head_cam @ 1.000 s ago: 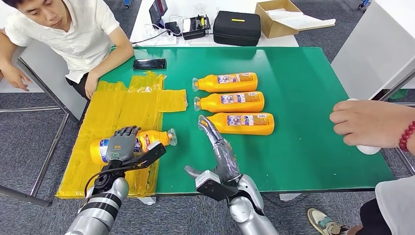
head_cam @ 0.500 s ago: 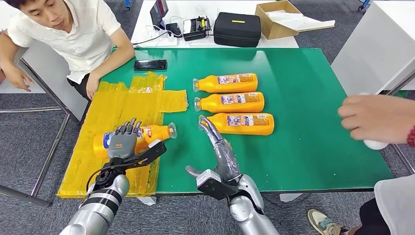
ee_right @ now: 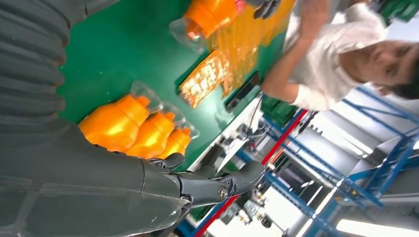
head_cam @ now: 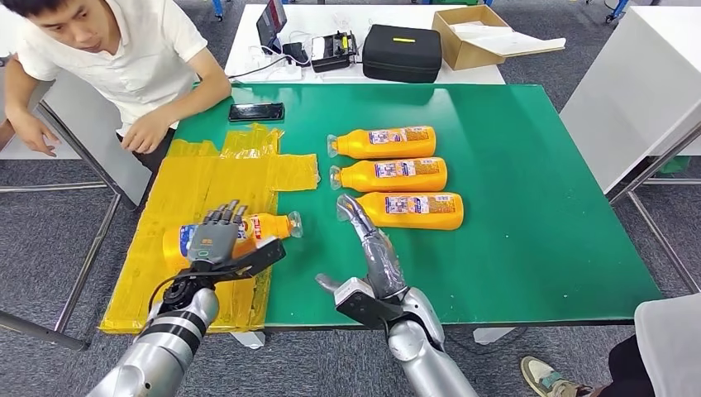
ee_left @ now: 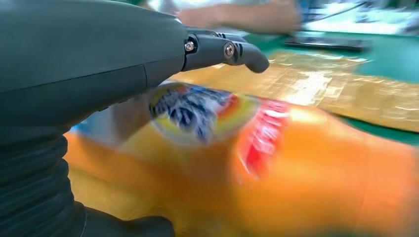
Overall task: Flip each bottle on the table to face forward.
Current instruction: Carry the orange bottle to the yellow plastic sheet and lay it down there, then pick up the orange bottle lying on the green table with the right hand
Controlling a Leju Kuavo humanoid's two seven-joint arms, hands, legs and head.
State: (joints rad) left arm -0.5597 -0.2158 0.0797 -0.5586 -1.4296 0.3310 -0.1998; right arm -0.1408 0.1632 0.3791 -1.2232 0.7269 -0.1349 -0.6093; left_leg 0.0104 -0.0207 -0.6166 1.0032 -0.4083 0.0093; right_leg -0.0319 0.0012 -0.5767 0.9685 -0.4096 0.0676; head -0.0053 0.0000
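Three orange bottles lie side by side on the green table (head_cam: 529, 165), caps to the left, labels up: far (head_cam: 384, 141), middle (head_cam: 390, 174), near (head_cam: 407, 209). A fourth orange bottle (head_cam: 260, 226) lies on the yellow sheet (head_cam: 207, 182), its cap to the right. My left hand (head_cam: 215, 238) hovers over its body with the fingers stretched out and nothing gripped; in the left wrist view the bottle (ee_left: 276, 163) is a blur under the hand (ee_left: 99, 74). Held flat, my right hand (head_cam: 372, 248) has its fingertips well above the table. The right wrist view has the three bottles (ee_right: 128, 123) past the hand (ee_right: 163, 182).
A person sits at the table's left corner with a hand (head_cam: 145, 132) near the yellow sheet. A black phone (head_cam: 255, 111) lies at the far left edge. A black case (head_cam: 402, 51) and a cardboard box (head_cam: 471, 29) sit on the white table behind. Another person's clothing (head_cam: 670, 347) is at the right.
The left hand's fingers lifted off the bottle and straightened, and the bottle rolled slightly. The person's hand at the right edge has withdrawn. The right hand has stayed put.
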